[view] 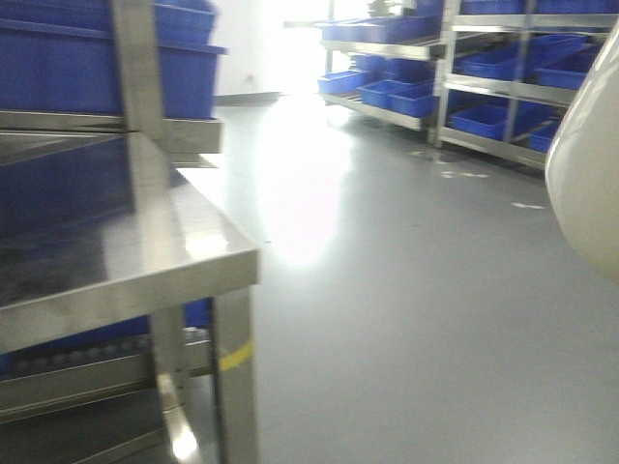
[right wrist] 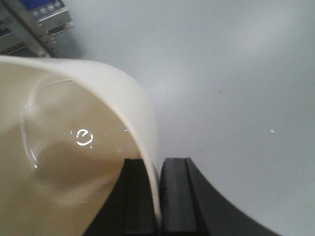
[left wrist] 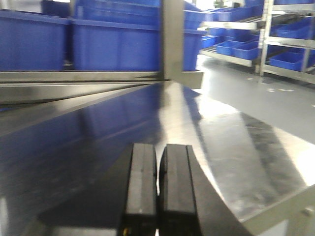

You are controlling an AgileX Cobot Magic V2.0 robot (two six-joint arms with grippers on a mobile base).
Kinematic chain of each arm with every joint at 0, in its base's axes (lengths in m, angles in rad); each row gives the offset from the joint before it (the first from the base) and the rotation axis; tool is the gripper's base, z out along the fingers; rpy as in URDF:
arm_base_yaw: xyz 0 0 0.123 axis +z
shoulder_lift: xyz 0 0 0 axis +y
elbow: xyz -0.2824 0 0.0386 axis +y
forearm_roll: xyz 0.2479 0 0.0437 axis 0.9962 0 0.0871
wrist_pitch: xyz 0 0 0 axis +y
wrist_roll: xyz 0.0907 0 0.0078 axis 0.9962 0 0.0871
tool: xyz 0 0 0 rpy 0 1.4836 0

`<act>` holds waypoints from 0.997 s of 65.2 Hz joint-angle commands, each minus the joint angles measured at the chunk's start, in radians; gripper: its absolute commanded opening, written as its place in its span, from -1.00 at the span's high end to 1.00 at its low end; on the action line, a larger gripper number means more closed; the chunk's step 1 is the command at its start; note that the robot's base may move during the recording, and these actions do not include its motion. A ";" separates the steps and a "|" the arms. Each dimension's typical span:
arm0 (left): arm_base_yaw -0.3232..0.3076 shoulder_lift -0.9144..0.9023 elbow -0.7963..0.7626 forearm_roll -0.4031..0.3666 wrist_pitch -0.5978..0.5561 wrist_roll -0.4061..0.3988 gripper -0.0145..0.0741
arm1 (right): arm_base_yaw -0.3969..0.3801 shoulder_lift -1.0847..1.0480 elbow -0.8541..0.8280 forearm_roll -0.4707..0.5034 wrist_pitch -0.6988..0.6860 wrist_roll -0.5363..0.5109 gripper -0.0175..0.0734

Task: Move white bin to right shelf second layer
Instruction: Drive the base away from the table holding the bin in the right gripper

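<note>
The white bin (right wrist: 74, 147) is a glossy off-white tub held in the air over the grey floor. My right gripper (right wrist: 158, 196) is shut on the bin's rim, one finger inside the wall and one outside. The bin's rounded outer wall also shows at the right edge of the front view (view: 588, 174). My left gripper (left wrist: 158, 187) is shut and empty, hovering just above a steel shelf top (left wrist: 221, 132). The right gripper itself does not show in the front view.
A steel rack (view: 135, 261) stands at the left with blue crates (view: 184, 68) on its upper level. More racks with blue crates (view: 484, 68) line the far right wall. Open grey floor (view: 387, 290) lies between them.
</note>
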 commanded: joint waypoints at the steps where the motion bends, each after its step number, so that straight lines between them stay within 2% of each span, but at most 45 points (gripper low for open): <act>1: 0.000 -0.013 0.037 -0.006 -0.084 -0.003 0.48 | -0.005 -0.010 -0.028 0.010 -0.070 -0.005 0.50; 65: 0.000 -0.013 0.037 -0.006 -0.084 -0.003 0.48 | -0.005 -0.010 -0.028 0.010 -0.070 -0.005 0.50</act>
